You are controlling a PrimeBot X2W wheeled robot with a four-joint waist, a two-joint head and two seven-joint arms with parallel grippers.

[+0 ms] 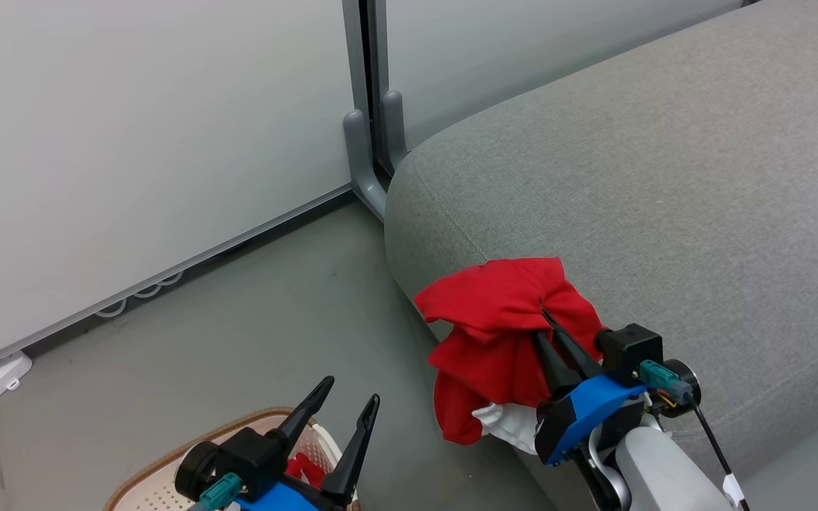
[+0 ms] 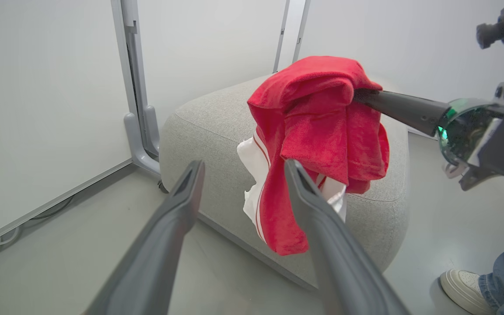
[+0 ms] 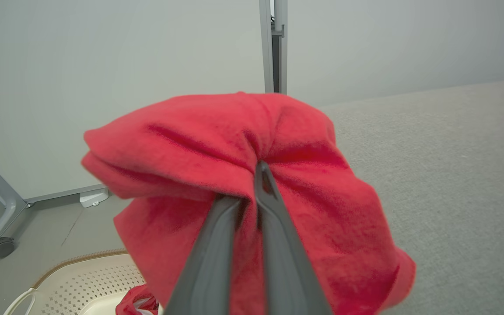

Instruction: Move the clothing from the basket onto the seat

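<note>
The right gripper (image 1: 545, 316) is seen with its two dark fingers pressed nearly together, a bunched fold of a red garment (image 1: 501, 312) being pinched between them. In the right wrist view the fingertips are buried in the gathered cloth (image 3: 190, 144). The garment is held up clear of the floor and hangs in loose folds below the fingers. White panels and thin white stripes are shown on its lower part in the left wrist view (image 2: 317, 127). It is hung at the rounded corner of the light grey seat (image 1: 664, 177), partly over the top edge and partly in front of the side. Whether it touches the upholstery cannot be told.

The left gripper (image 1: 351, 392) is held lower and to the left, its fingers spread wide with nothing between them. Under it the cream perforated basket (image 1: 167, 461) with its brown rim is set on the grey floor (image 1: 238, 341). A second red garment (image 1: 304, 468) is lying inside the basket.

Behind the seat pale wall panels are joined by a grey post (image 1: 370, 142). A person's white shoe (image 2: 462, 284) is seen on the floor beside the seat.
</note>
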